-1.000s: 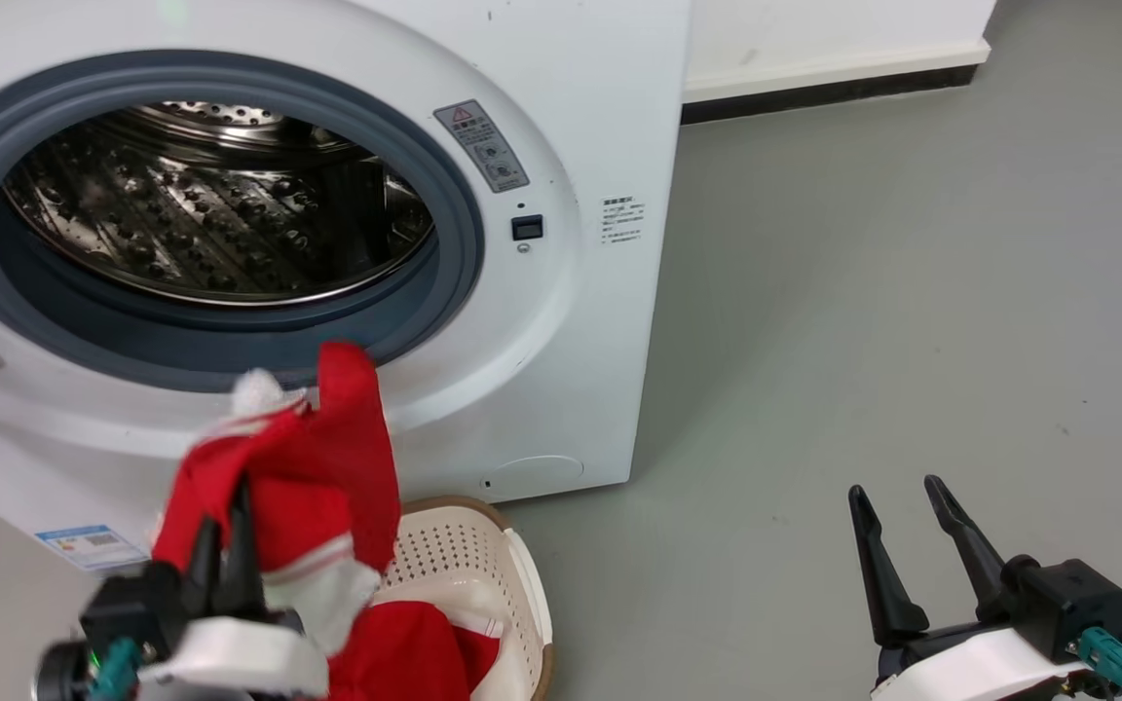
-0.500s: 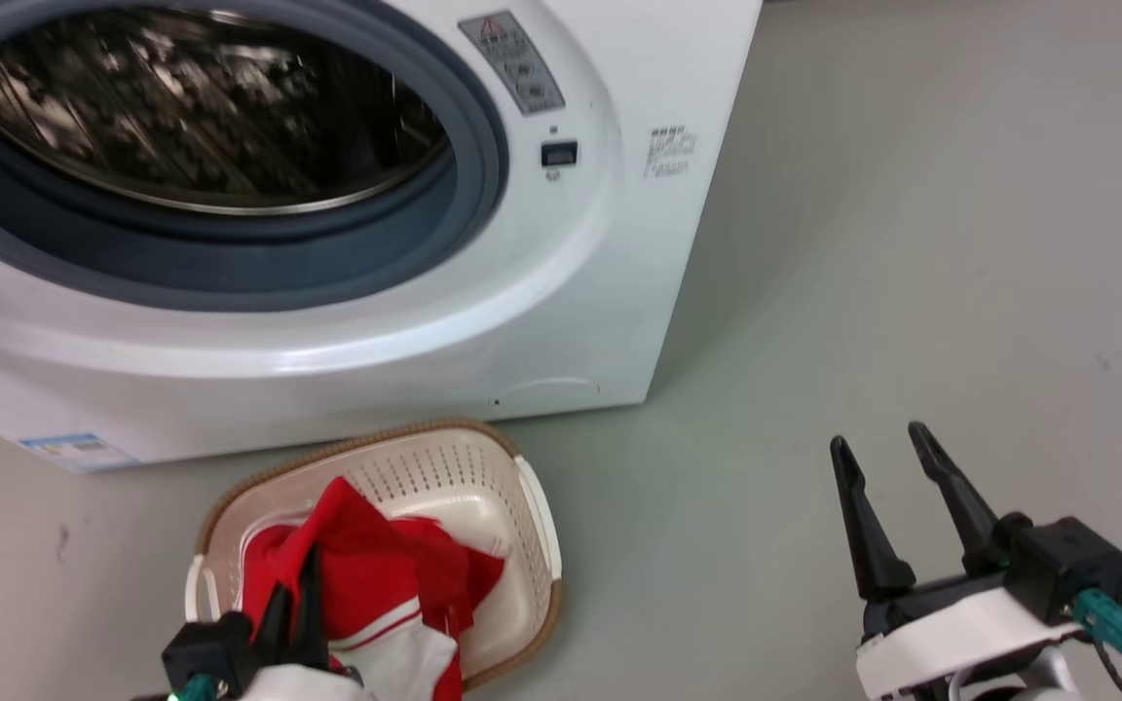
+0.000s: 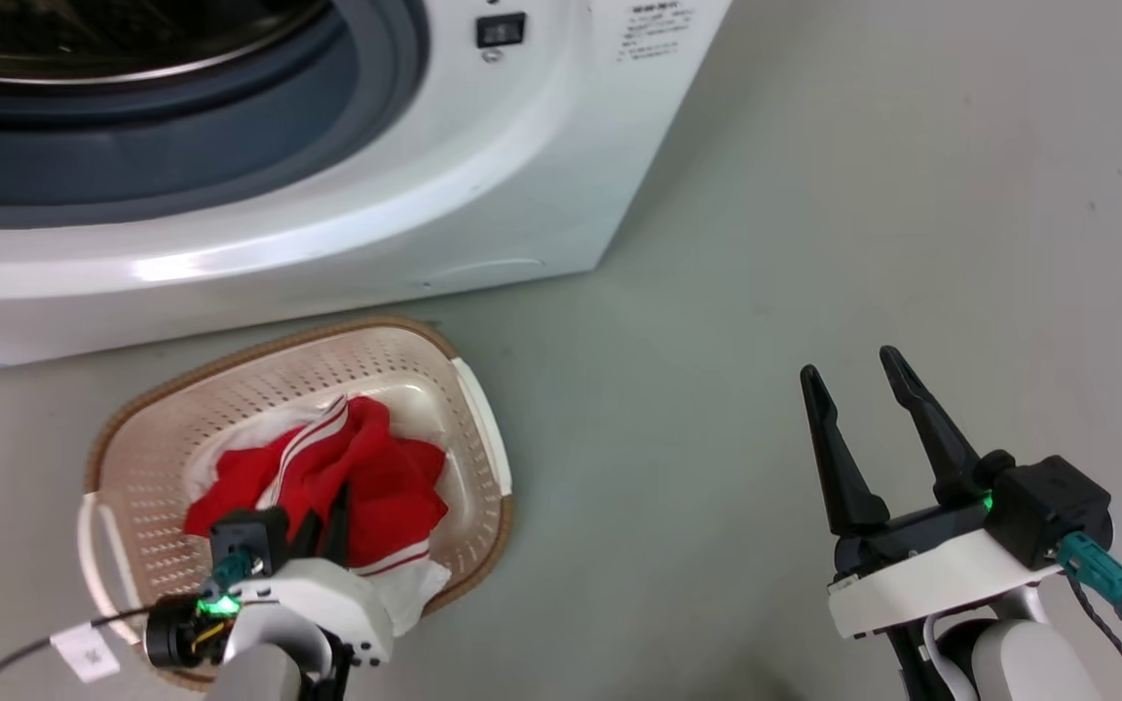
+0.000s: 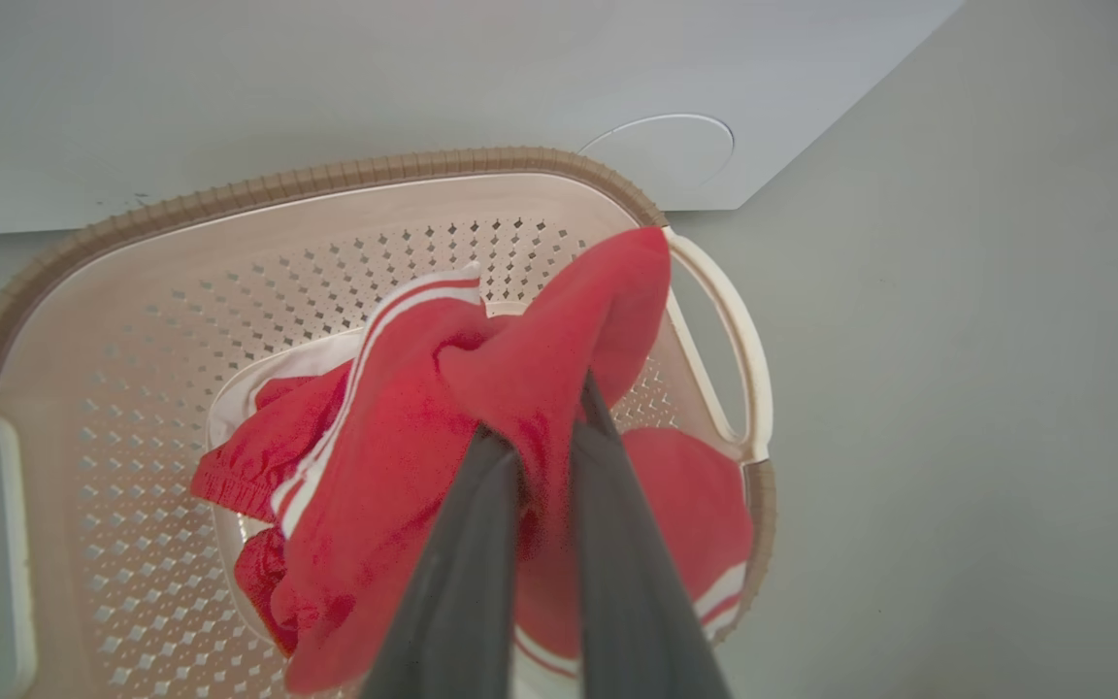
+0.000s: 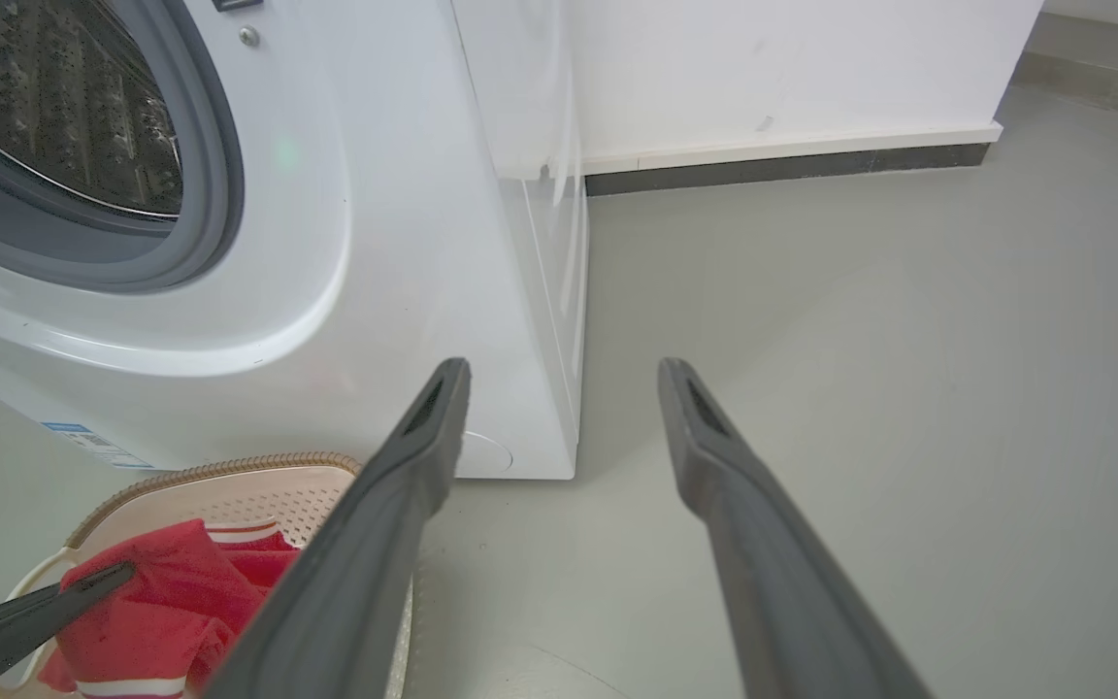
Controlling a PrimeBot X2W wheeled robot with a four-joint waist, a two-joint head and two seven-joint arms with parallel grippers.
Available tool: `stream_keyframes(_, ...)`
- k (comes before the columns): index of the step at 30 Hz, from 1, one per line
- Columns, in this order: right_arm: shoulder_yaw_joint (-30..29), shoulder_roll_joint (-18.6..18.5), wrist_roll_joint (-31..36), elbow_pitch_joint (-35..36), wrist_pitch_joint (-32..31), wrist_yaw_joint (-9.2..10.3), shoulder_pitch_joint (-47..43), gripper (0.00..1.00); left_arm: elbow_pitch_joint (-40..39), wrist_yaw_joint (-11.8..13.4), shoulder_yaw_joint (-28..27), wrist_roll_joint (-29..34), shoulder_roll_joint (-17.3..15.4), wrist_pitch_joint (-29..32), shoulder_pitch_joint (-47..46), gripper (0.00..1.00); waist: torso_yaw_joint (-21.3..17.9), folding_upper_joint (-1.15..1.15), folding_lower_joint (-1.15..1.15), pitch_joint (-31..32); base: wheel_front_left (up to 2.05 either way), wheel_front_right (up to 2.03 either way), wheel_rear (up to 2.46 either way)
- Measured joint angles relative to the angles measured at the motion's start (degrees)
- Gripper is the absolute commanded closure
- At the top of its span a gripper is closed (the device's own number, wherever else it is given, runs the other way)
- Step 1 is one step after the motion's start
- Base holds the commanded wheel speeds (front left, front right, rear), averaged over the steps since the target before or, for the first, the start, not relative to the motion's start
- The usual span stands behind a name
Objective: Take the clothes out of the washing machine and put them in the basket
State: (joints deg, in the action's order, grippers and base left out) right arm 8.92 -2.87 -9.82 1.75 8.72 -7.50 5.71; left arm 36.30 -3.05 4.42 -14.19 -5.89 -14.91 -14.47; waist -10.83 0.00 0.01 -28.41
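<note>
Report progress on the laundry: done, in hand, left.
Done: red clothes lie in the basket before the washer. In hand: the left tool is shut on a fold of the clothes, over the basket; the right tool is open over the floor. Left: release; the drum part in view shows bare steel, the rest is hidden.

Basket [image 3: 171, 438] on floor [image 3: 814, 195], just in front of washing machine [image 3: 376, 224] base. Clothes [image 3: 386, 477] in basket. Left gripper [image 3: 327, 511] over basket's near side, pinching clothes. Right gripper [image 3: 847, 362] well to the right, over floor, fingers spread.
</note>
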Motion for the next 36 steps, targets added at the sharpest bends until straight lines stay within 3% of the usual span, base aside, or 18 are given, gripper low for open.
stream_keyframes(11,2.77,-0.04,-2.88,-2.9,3.18,0.0,3.27,0.0,17.71,0.52,-2.83,-0.57,-3.34,-0.15,-11.77,1.0,-5.97,0.0,0.0,-7.39,0.0,0.0,0.0)
stream_keyframes(21,3.86,-0.03,-4.32,-5.57,4.88,0.0,4.43,0.0,29.48,2.15,-5.95,-3.49,-5.9,-0.15,-15.74,1.0,-10.17,0.0,0.0,-10.25,0.0,0.0,0.0)
stream_keyframes(23,3.74,-0.03,-4.32,-6.14,4.97,0.0,4.49,0.0,30.65,2.05,-6.35,-4.15,-5.79,-0.15,-15.91,0.55,-10.2,0.0,-0.01,-9.68,0.0,0.0,0.0)
stream_keyframes(24,3.58,-0.03,-4.32,-6.34,5.08,0.0,4.52,0.0,30.83,2.05,-6.34,-4.15,-5.7,-0.15,-15.95,0.0,-10.13,0.0,0.0,-9.32,0.0,0.0,0.0)
stream_keyframes(28,2.65,-0.01,-3.38,-7.19,5.37,0.0,4.55,0.0,29.24,2.05,-6.37,-4.05,-4.67,-0.14,-15.35,0.0,-9.53,0.0,-0.01,-6.79,0.0,0.0,0.0)
stream_keyframes(36,-0.71,-0.01,-0.7,-7.15,3.8,0.0,2.24,0.0,15.46,2.04,-8.45,-2.26,-1.85,-0.14,-7.14,0.0,-6.84,0.0,-0.01,1.8,0.0,0.0,0.0)
